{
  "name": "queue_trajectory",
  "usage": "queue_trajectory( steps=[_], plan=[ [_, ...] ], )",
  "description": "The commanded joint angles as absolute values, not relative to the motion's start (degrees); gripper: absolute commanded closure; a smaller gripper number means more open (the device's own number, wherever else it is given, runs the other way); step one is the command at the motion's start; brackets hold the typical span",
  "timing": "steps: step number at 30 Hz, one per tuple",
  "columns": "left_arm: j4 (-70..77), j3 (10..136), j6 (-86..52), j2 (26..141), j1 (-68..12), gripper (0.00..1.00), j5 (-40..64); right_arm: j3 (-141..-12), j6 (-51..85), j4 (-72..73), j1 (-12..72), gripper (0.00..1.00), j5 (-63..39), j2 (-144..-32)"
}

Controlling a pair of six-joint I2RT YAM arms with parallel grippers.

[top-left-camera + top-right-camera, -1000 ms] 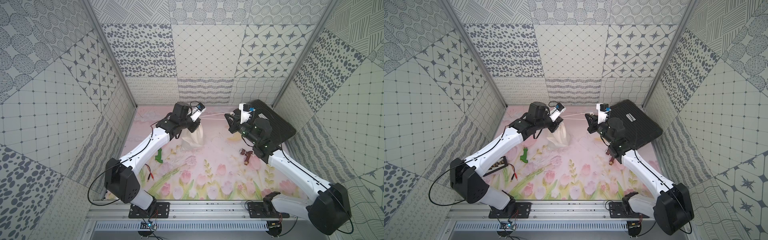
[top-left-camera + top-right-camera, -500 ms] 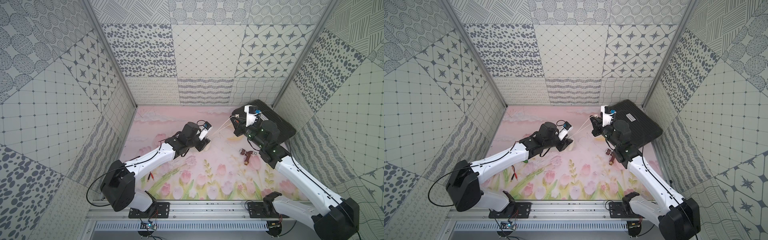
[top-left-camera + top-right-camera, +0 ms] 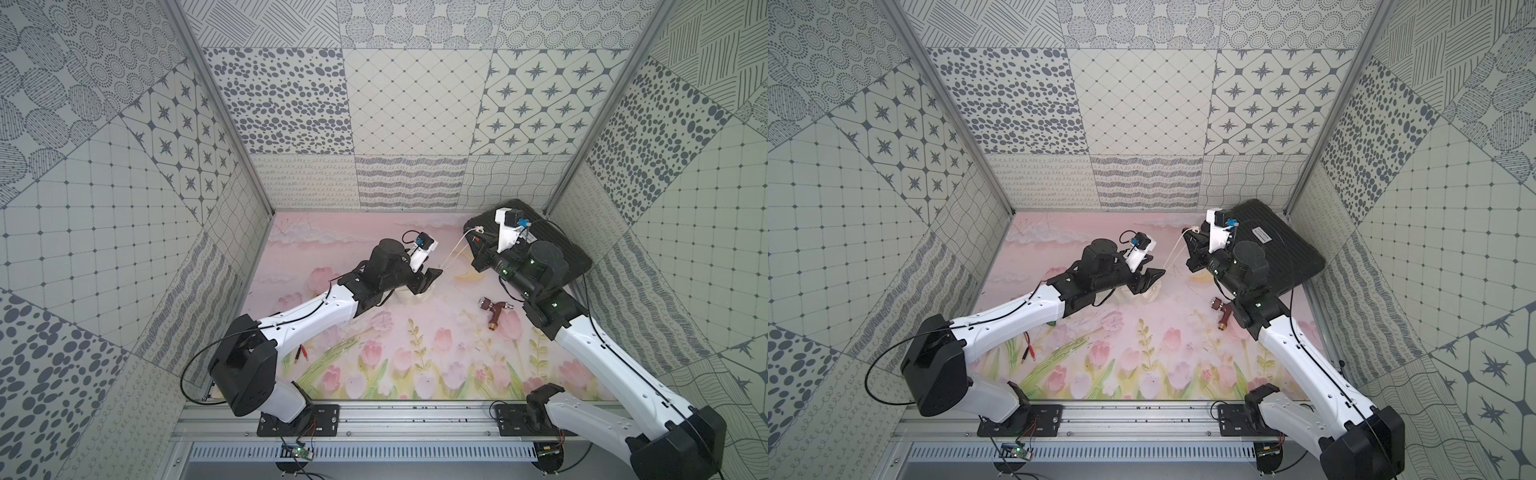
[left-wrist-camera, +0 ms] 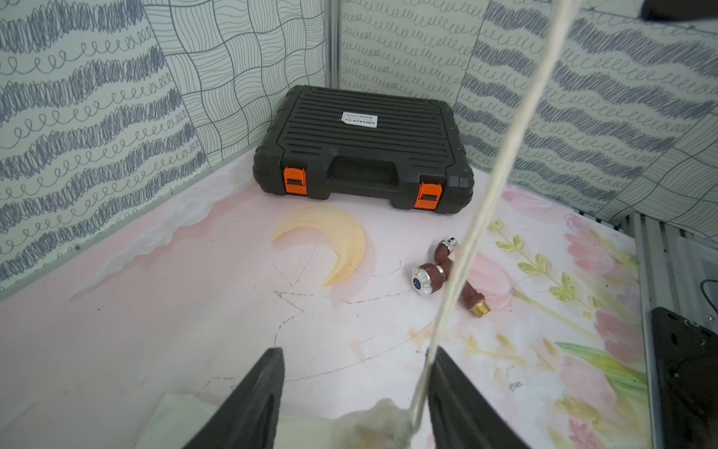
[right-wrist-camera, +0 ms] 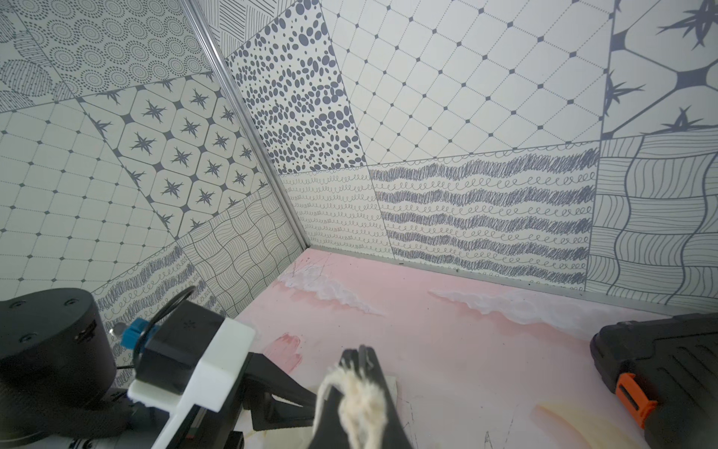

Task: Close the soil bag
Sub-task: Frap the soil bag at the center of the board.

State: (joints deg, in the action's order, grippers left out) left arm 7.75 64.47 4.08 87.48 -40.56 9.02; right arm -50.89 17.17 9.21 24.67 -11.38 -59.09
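The left gripper (image 4: 357, 352) had its jaws apart and held nothing. The bag (image 4: 373, 423) sat just beneath and between its fingers, neck bunched. A cord (image 4: 493, 186) ran straight from the neck, past one finger, to the right gripper (image 5: 359, 355), clamped on its knotted end. Ahead of the left gripper, well apart, lay the case (image 4: 369, 144).
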Motion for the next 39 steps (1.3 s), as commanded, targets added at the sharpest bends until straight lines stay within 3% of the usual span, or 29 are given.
queue_trajectory(
  steps=[1,5,13,15,19,21,30,34,39],
  plan=[
    [14.4,67.2,4.38,89.94,-41.21,0.41,17.96,-52.46,16.99,10.42,24.81,1.0,-11.46,-57.78],
    [13.38,69.31,5.22,92.69,-41.39,0.52,18.53,-52.76,16.77,9.92,24.84,1.0,-11.18,-57.42],
    [10.26,69.76,6.59,95.89,-41.92,0.59,20.49,-53.77,15.53,8.52,24.8,1.0,-10.03,-56.65],
    [10.83,69.15,6.39,95.65,-42.1,0.65,20.26,-53.87,15.53,8.3,24.85,1.0,-9.76,-56.69],
    [9.97,69.0,6.65,95.78,-42.34,0.89,17.35,-54.09,15.47,8.36,24.86,1.0,-9.46,-56.69],
    [10.0,68.35,6.76,95.44,-42.51,0.94,16.55,-54.22,15.26,7.94,24.79,1.0,-9.18,-56.76],
    [10.01,69.61,7.51,93.51,-43.33,0.94,15.6,-54.32,15.53,7.54,24.82,1.0,-9.41,-57.58],
    [8.51,71.2,7.36,94.15,-43.32,0.87,16.09,-54.36,15.49,7.27,24.84,1.0,-9.5,-57.57],
    [7.14,72.86,7.28,95.16,-43.37,0.87,15.83,-54.23,15.73,7.27,24.84,1.0,-9.76,-57.62]
  ],
)
